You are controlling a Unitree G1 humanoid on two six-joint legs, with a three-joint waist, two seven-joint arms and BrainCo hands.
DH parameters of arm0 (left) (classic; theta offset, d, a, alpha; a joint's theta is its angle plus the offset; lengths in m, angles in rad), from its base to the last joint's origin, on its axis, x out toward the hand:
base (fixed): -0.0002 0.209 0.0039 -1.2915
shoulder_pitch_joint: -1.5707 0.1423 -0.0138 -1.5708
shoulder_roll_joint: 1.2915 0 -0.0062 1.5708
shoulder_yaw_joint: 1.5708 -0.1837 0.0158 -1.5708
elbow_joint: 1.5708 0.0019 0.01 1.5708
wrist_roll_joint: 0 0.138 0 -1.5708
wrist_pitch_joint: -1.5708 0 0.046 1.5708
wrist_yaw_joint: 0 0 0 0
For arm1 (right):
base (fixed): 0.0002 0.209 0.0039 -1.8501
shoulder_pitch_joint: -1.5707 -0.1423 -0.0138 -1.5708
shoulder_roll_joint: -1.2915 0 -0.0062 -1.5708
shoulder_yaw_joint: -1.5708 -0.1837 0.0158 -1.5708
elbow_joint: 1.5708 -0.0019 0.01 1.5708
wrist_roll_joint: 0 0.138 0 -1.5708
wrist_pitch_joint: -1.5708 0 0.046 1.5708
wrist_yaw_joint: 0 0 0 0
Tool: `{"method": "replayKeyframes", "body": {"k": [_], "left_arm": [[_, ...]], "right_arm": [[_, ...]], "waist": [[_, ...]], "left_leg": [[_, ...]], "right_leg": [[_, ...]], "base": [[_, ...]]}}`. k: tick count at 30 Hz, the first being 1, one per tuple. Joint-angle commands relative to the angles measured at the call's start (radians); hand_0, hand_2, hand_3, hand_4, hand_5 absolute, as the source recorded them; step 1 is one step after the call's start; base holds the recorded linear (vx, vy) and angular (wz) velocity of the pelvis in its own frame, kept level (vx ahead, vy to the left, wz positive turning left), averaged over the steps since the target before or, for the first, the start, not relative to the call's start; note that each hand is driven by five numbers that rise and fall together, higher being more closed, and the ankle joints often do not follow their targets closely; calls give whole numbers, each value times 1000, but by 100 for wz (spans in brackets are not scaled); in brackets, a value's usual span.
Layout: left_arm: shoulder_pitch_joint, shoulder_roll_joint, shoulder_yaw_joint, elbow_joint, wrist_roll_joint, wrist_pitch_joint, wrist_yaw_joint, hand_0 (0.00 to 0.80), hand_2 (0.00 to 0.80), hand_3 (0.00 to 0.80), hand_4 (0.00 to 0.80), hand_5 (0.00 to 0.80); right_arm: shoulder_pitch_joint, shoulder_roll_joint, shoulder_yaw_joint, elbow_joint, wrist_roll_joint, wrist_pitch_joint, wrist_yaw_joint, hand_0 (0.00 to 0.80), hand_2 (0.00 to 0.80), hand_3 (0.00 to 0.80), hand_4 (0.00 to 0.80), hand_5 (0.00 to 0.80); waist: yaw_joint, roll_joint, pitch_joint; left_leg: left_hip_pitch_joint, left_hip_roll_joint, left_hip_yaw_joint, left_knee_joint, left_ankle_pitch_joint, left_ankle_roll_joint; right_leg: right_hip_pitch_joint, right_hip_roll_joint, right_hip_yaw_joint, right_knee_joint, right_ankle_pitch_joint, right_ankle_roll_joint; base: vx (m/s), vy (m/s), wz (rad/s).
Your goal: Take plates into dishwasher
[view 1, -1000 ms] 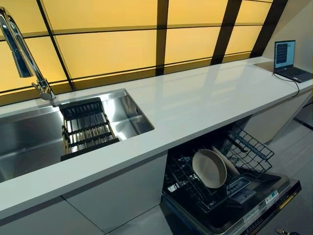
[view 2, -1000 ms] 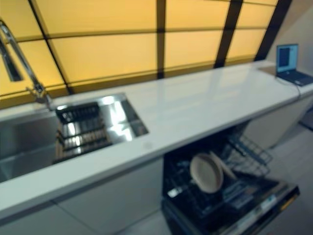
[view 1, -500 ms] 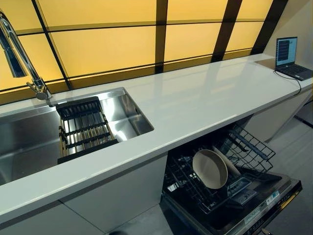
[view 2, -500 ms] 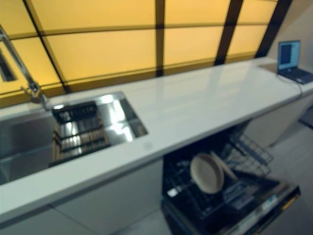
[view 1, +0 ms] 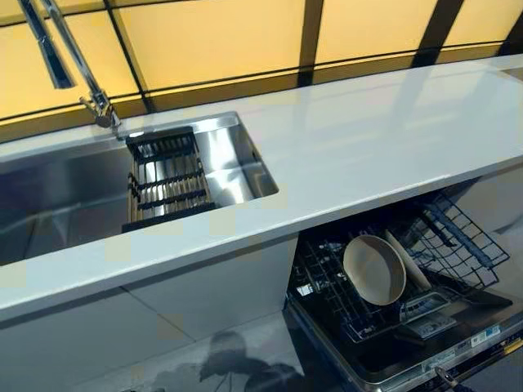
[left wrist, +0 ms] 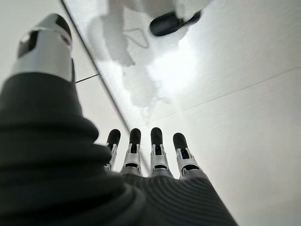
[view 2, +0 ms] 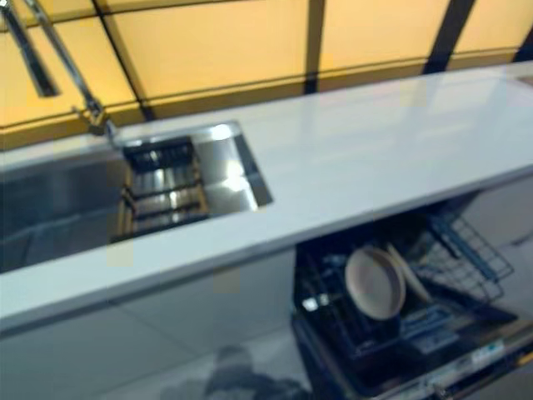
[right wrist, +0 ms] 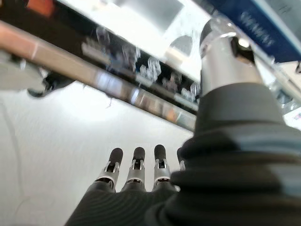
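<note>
Plates stand on edge in the lower rack of the open dishwasher, which sits below the white countertop at the right side of the scene. The front plate is beige and round, with its concave face turned toward the left and slightly toward the camera; a second plate leans just behind it, showing only as a thin edge, tilted the same way. Both rest between the rack's dark wire tines, near the rack's middle. The rack is pulled out over the lowered dishwasher door, whose inner panel shows at the lower right. The countertop runs as a long band across the scene, from lower left to upper right, and its surface is glossy. A stainless steel sink is set into its left part, holding a dark drying rack at its right end. A chrome faucet rises behind the sink. Yellow backlit panels divided by dark bars form the wall behind. The cabinet fronts below are pale grey. The left hand has its fingers straight and holds nothing, shown over pale floor. The right hand likewise has straight fingers and is empty.
</note>
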Motion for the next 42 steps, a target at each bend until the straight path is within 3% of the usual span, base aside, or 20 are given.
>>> {"method": "replayKeyframes", "body": {"k": [1,2,4,5,6,7,14,19,22,23,25,29,32,35,36,37,39,42], "left_arm": [[-36,-13,3,11,-4,5,8,0,0,0,0,0],[-37,-9,-6,23,20,22,6,0,0,0,0,0],[-39,-3,-4,30,31,41,11,0,0,0,0,0],[-37,0,1,45,0,35,24,0,0,0,0,0],[-40,13,13,56,-5,32,23,0,0,0,0,0],[-40,19,14,81,12,26,12,0,0,0,0,0],[-15,36,56,99,-14,29,37,0,0,0,0,0],[-21,40,43,83,38,27,16,0,0,0,0,0],[-30,49,26,66,63,22,5,0,0,0,0,0],[-33,52,13,59,81,21,0,0,0,0,0,0],[-31,54,5,54,83,25,-2,0,0,0,0,0],[28,63,30,16,88,50,-18,0,0,0,0,0],[61,75,47,18,62,55,-28,0,0,0,0,0],[67,78,67,23,60,68,-26,0,0,0,0,0],[67,78,68,23,60,68,-26,0,0,0,0,0],[46,83,60,17,61,90,-9,0,0,0,0,0],[21,92,58,5,36,122,21,0,0,0,0,0],[-24,100,57,-2,-5,128,-4,0,0,0,0,0]], "right_arm": [[-26,-70,-8,13,-62,11,10,0,0,0,0,0],[-25,-83,4,-21,-61,14,-15,0,0,0,0,0],[-14,-83,3,-55,-67,24,-38,0,0,0,0,0],[-14,-83,-1,-55,-102,31,-29,0,0,0,0,0],[-19,-84,4,-36,-87,22,-18,0,0,0,0,0],[-29,-84,-1,-8,-102,0,-19,0,0,0,0,0],[-16,-125,-37,-18,-177,46,-53,0,0,0,0,0],[-9,-159,-44,-23,-249,86,-87,0,0,0,0,0],[-9,-190,-46,-36,-311,103,-86,0,0,0,0,0],[4,-209,-50,-46,-351,106,-56,0,0,0,0,0],[13,-218,-54,-54,-371,104,-36,0,0,0,0,0],[14,-225,-58,-93,-404,109,-12,0,0,0,0,0],[29,-194,-66,-113,-379,60,-57,0,0,0,0,0],[31,-135,-52,-139,-344,19,-111,0,0,0,0,0],[31,-134,-52,-139,-344,19,-112,0,0,0,0,0],[29,-117,-48,-138,-280,0,-127,0,0,0,0,0],[16,-92,-38,-135,-250,-10,-151,0,0,0,0,0],[-5,-53,-8,-134,-204,-48,-170,0,0,0,0,0]], "waist": [[-11,-32,-18],[-12,-24,-20],[-12,-40,-14],[-10,-47,-8],[-8,-51,-2],[-11,-53,-3],[-13,-56,-36],[-17,-69,-43],[-20,-81,-34],[-25,-89,-29],[-26,-89,-29],[0,-61,-31],[12,-30,-42],[14,-34,-42],[14,-34,-42],[20,-37,-34],[19,-41,-13],[20,-23,19]], "left_leg": [[76,133,2,56,-43,-26],[113,137,-8,-2,-35,-26],[86,135,7,49,-54,-25],[63,112,-19,90,-74,-24],[59,107,-17,81,-71,-26],[84,110,19,30,-46,-35],[125,92,29,-40,-45,-34],[128,91,31,30,-102,-28],[116,70,13,105,-158,-13],[105,46,6,140,-189,-2],[100,32,5,147,-197,2],[120,6,74,52,-129,2],[112,0,46,-19,-75,13],[92,17,45,11,-99,21],[91,17,45,13,-100,21],[40,49,19,85,-129,17],[-5,72,24,129,-117,11],[-18,90,41,73,-63,-6]], "right_leg": [[-19,-8,1,11,101,41],[-41,-12,-8,66,71,48],[-45,-39,-21,65,89,48],[-45,-42,-8,37,116,57],[-45,-49,6,6,161,64],[-46,-58,-11,-40,219,86],[-49,-46,-16,-107,247,109],[-47,-78,-12,-127,276,116],[-54,-113,10,-129,317,122],[-53,-129,18,-147,341,126],[-54,-132,10,-162,349,128],[-72,-127,-91,-126,384,134],[-64,-125,-32,-71,370,122],[-73,-145,-7,-34,366,114],[-75,-145,-6,-33,365,114],[-57,-128,0,-50,277,102],[-59,-115,-7,-48,254,87],[-63,-89,-26,-37,220,81]], "base": [[-105,273,-2],[-123,218,-11],[-116,96,0],[-153,9,-9],[-186,0,-19],[-138,-5,-28],[-100,43,-15],[-53,65,2],[26,95,4],[54,124,2],[17,125,0],[-102,104,-38],[-132,5,-57],[-90,-86,-2],[-122,-168,-8],[-175,-219,-8],[-236,-241,15],[-280,-148,6]]}}
